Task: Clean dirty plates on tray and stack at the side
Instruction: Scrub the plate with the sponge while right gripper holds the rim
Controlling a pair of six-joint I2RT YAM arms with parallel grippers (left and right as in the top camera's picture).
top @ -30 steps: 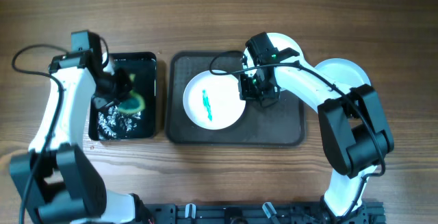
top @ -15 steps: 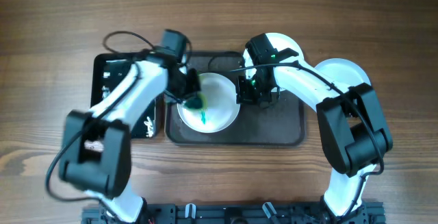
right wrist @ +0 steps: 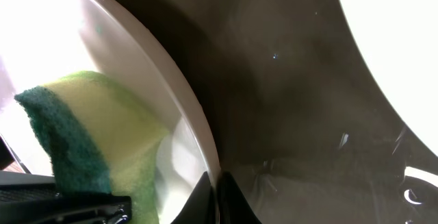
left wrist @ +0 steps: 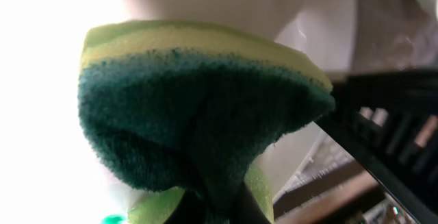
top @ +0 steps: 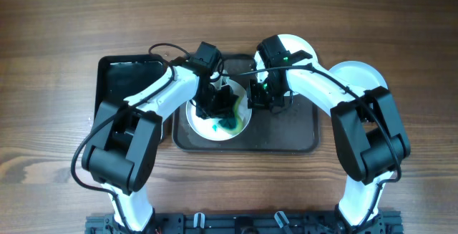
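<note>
A white plate (top: 206,125) with a teal-green smear (top: 229,124) lies on the left part of the dark grey tray (top: 286,132). My left gripper (top: 223,104) is shut on a yellow-and-green sponge (left wrist: 205,107) and presses it on the plate's front right part. In the left wrist view the sponge fills the frame and hides most of the left gripper (left wrist: 219,209). My right gripper (top: 262,98) is shut on the plate's right rim. In the right wrist view its fingertips (right wrist: 205,198) pinch the thin rim (right wrist: 183,111), with the sponge (right wrist: 89,138) beyond.
A smaller glossy black tray (top: 132,84) stands left of the grey tray. A plain white plate (top: 358,75) lies on the wooden table at the right. Another white round shape (top: 299,48) shows behind the right arm. A white curved surface (right wrist: 397,46) shows in the right wrist view.
My left gripper has carried the sponge from the black tray rightward onto the plate and spread the teal smear. The right gripper has stayed on the plate's rim.
</note>
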